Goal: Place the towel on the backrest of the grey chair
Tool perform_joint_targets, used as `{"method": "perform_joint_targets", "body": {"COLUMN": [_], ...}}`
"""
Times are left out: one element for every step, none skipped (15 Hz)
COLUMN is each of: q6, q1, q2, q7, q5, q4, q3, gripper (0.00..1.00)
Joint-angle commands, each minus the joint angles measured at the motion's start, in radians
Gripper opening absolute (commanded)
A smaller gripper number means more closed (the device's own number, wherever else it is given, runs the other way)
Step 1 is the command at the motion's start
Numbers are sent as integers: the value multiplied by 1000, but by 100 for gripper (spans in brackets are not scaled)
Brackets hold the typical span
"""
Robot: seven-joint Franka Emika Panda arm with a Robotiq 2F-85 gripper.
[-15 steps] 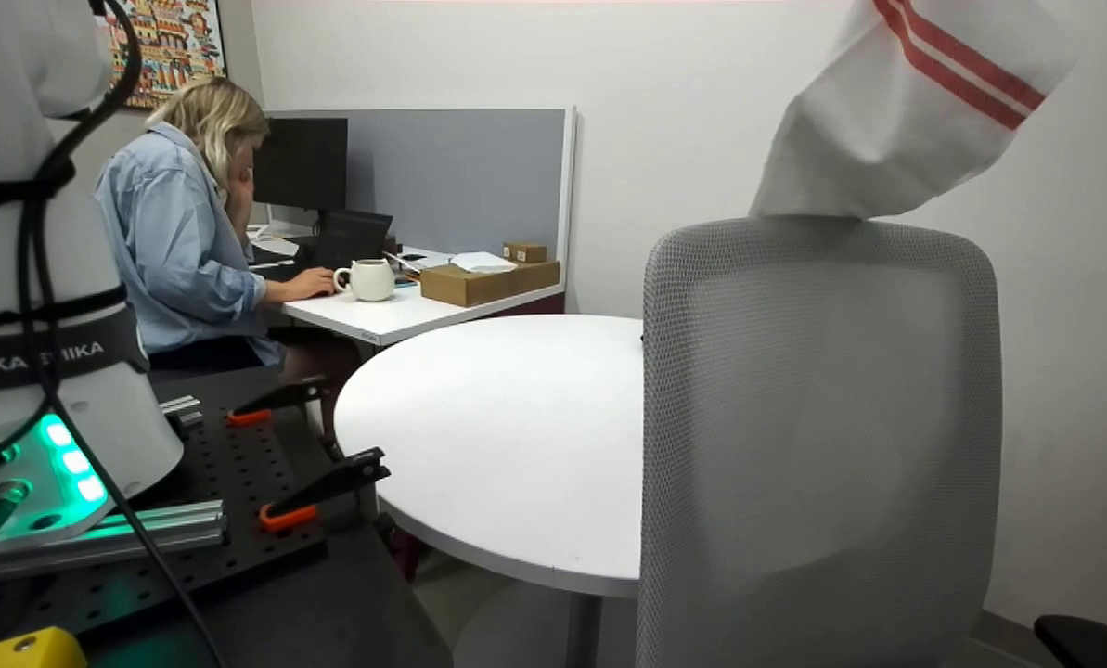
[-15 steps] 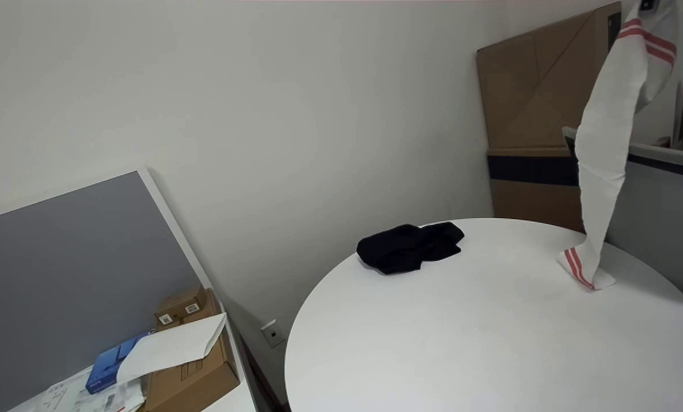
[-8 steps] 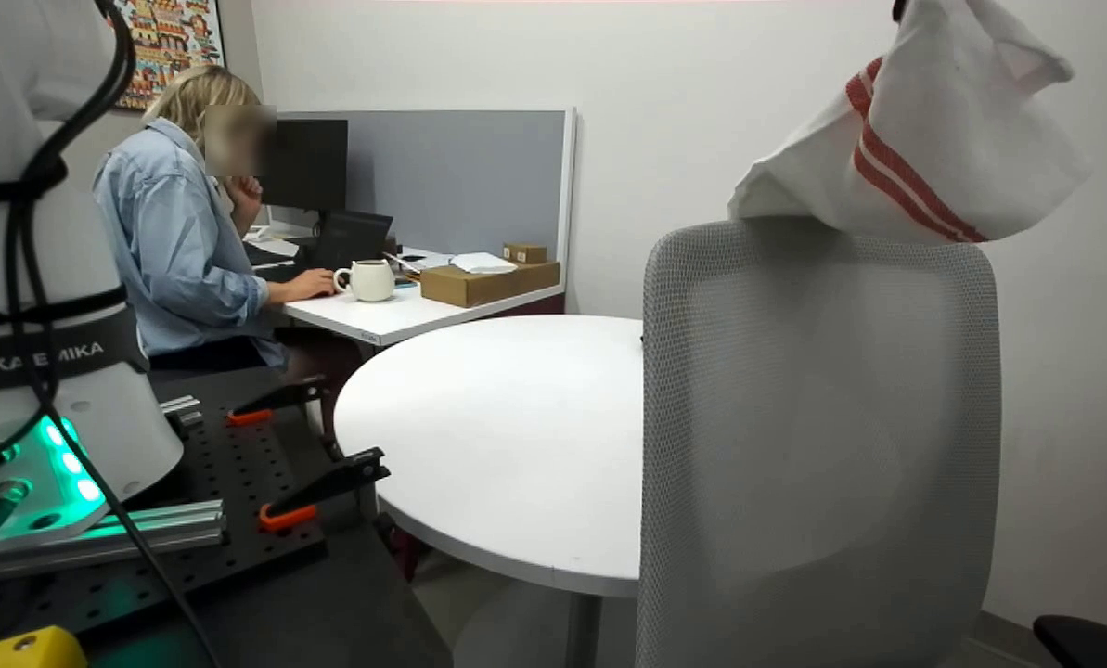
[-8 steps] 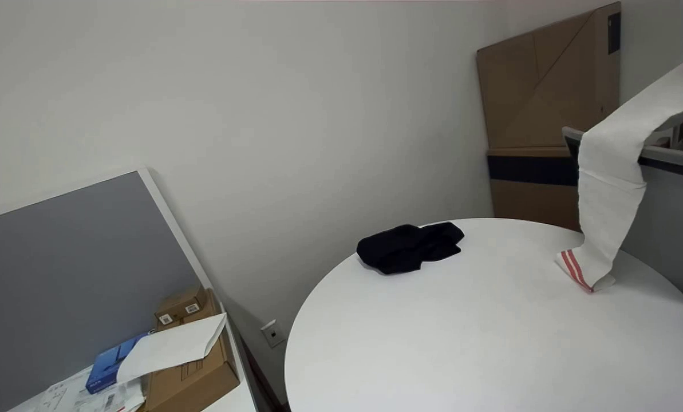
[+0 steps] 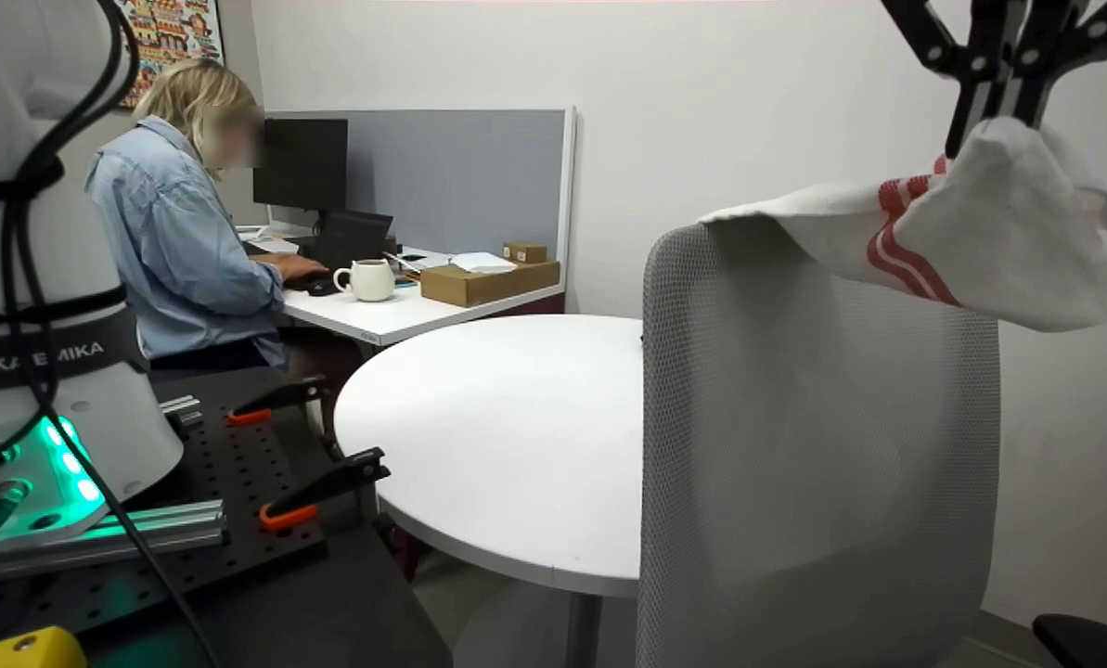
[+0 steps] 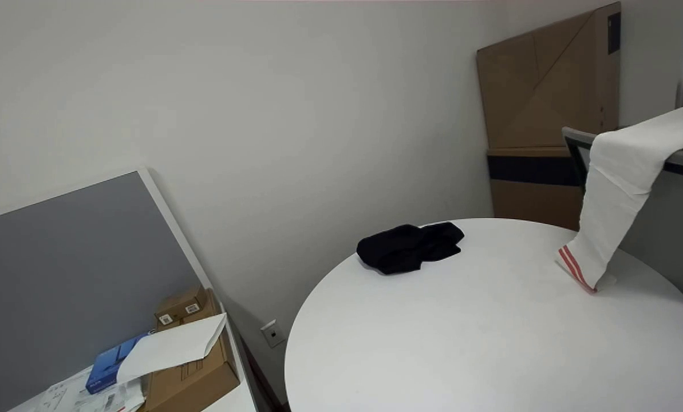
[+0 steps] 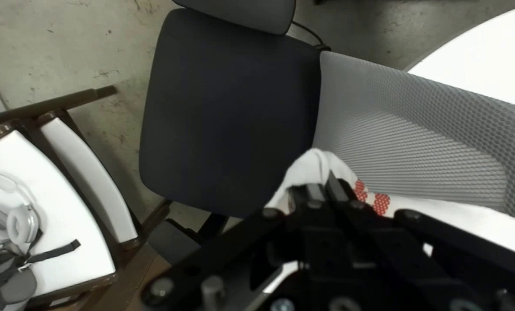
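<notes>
The white towel with red stripes (image 5: pixel 1026 241) lies over the top edge of the grey chair's backrest (image 5: pixel 813 445). My gripper (image 5: pixel 994 130) is shut on its near end, above and to the right of the backrest's top. In an exterior view the towel (image 6: pixel 624 171) slopes over the backrest (image 6: pixel 673 223), and its far striped end reaches down to the round table; the gripper is out of that view. In the wrist view the gripper (image 7: pixel 322 185) pinches a fold of towel (image 7: pixel 307 170) on the seat side, beside the mesh backrest (image 7: pixel 404 125).
The round white table (image 6: pixel 461 343) stands behind the backrest, with a black cloth (image 6: pixel 410 246) on it. A person (image 5: pixel 182 223) sits at a desk (image 5: pixel 377 320). In the wrist view a white chair (image 7: pixel 63 242) holding headphones (image 7: pixel 11 216) stands to the left of the dark seat (image 7: pixel 231 108).
My gripper has come down into an exterior view, moving right and lower. The towel, earlier hanging steeply, now bends across the backrest's top, its held end lower on the near side.
</notes>
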Motion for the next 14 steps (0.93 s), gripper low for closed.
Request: {"method": "perform_joint_targets", "body": {"q6": [28, 24, 20, 21, 20, 23, 29, 30, 33, 42, 51, 55, 59, 63], "q1": [-1, -1, 1, 3, 5, 9, 12, 14, 16, 17, 17, 16, 15, 16], "q2": [25, 29, 29, 28, 25, 21, 18, 17, 16, 15, 15, 14, 11, 4], "q7": [58, 64, 66, 68, 71, 74, 76, 76, 77, 81, 85, 84, 82, 87], "q5": [-45, -39, -29, -24, -19, -18, -23, -25, -24, -27, -29, -24, -16, -2], "q4": [11, 12, 14, 14, 13, 12, 12, 13, 14, 15, 15, 15, 13, 7], "q3": [5, 9, 15, 20, 26, 33, 38, 42, 46, 47, 48, 50, 51, 54], "gripper": [34, 43, 50, 58, 65, 73, 79, 85, 94, 99, 100, 100, 100, 100]}}
